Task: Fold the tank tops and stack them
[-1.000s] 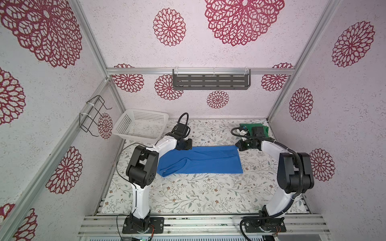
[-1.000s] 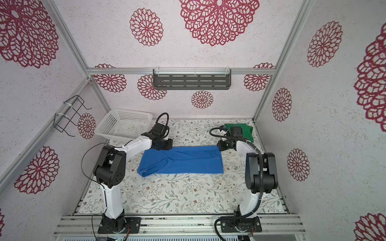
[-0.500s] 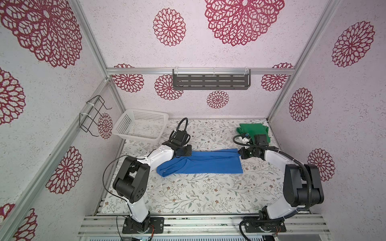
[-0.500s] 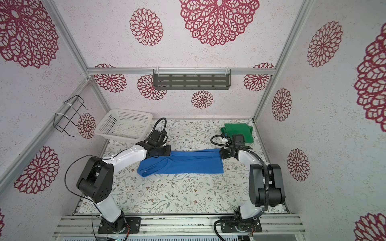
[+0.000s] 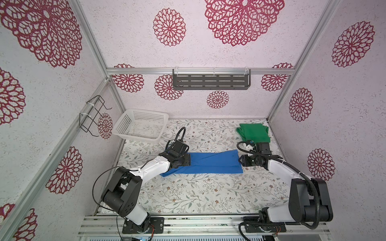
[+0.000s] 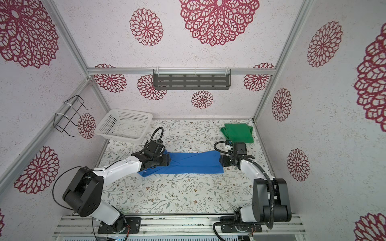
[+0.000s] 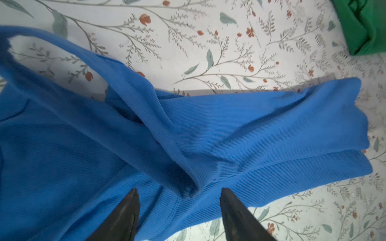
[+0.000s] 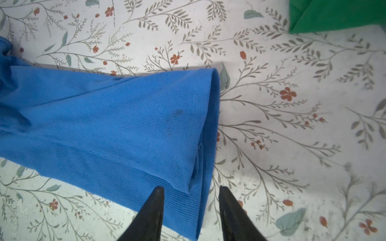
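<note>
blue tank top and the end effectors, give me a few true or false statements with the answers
1. The blue tank top lies as a long folded strip on the table between the arms. True.
2. The green tank top sits in the white basket. False: it lies on the table at the far right, apart from the basket.
3. The left end effector is open over the blue tank top. True.
4. The right end effector is shut on the green tank top. False: it is open at the blue tank top's hem end.
</note>
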Robot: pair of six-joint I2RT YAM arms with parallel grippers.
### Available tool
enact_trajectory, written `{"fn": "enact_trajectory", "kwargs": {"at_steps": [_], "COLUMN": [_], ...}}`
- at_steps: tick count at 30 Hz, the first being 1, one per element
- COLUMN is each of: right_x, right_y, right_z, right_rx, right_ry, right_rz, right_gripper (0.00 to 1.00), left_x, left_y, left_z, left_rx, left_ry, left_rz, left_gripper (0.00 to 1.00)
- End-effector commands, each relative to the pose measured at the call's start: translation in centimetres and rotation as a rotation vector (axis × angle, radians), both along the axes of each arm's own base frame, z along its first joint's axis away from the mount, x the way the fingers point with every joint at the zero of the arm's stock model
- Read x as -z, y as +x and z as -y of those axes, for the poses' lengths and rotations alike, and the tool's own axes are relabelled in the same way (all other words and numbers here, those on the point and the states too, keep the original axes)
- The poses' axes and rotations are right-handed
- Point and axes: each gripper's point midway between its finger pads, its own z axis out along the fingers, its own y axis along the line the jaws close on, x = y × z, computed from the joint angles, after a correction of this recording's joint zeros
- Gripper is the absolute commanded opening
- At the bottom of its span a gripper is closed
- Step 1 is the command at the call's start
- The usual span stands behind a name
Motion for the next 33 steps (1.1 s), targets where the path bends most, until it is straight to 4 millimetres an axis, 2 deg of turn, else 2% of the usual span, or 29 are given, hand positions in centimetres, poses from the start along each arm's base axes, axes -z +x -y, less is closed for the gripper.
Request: {"fn": "enact_trajectory", "kwargs": {"at_steps": [1,5,8,11,13,19,22,26,29,33], "right_x": [-2.0,-2.0,-0.8,0.5,0.5,0.6,0.6,0.4,0.4,0.4], "right_y": [0.6,1.5,2.1,2.5,2.6,1.7,1.3,1.1,1.1,1.0], "right_z": [0.8,-0.9,-2.4,-2.6,-2.8,-2.8,-2.6,-2.5,-2.4,-2.3], "right_rx": [0.126,0.198,0.225,0.256,0.249,0.217,0.208,0.204,0.203,0.201], "right_ry": [0.022,0.141,0.214,0.236,0.246,0.216,0.199,0.19,0.185,0.176], "right_rz": [0.003,0.005,-0.015,-0.025,-0.021,-0.032,-0.031,-0.026,-0.026,-0.026], "right_gripper": [0.47,0.5,0.5,0.5,0.5,0.5,0.5,0.5,0.5,0.5], "left_x": [-3.1,-2.6,-2.0,-1.4,-0.9,0.8,2.4,3.9,4.5,4.9], "left_y": [2.1,4.3,5.9,7.5,8.5,11.2,11.7,12.3,12.4,12.3], "left_z": [-1.7,-4.9,-6.5,-7.8,-8.5,-9.3,-9.1,-9.0,-8.9,-8.7], "left_rx": [-0.101,-0.221,-0.273,-0.318,-0.339,-0.373,-0.37,-0.373,-0.368,-0.358], "left_ry": [-0.019,-0.044,-0.073,-0.09,-0.099,-0.089,-0.072,-0.07,-0.071,-0.075], "left_rz": [0.065,0.05,0.043,0.037,0.027,0.018,-0.029,-0.061,-0.078,-0.095], "left_gripper": [0.66,0.64,0.62,0.62,0.62,0.7,0.74,0.73,0.62,0.39]}}
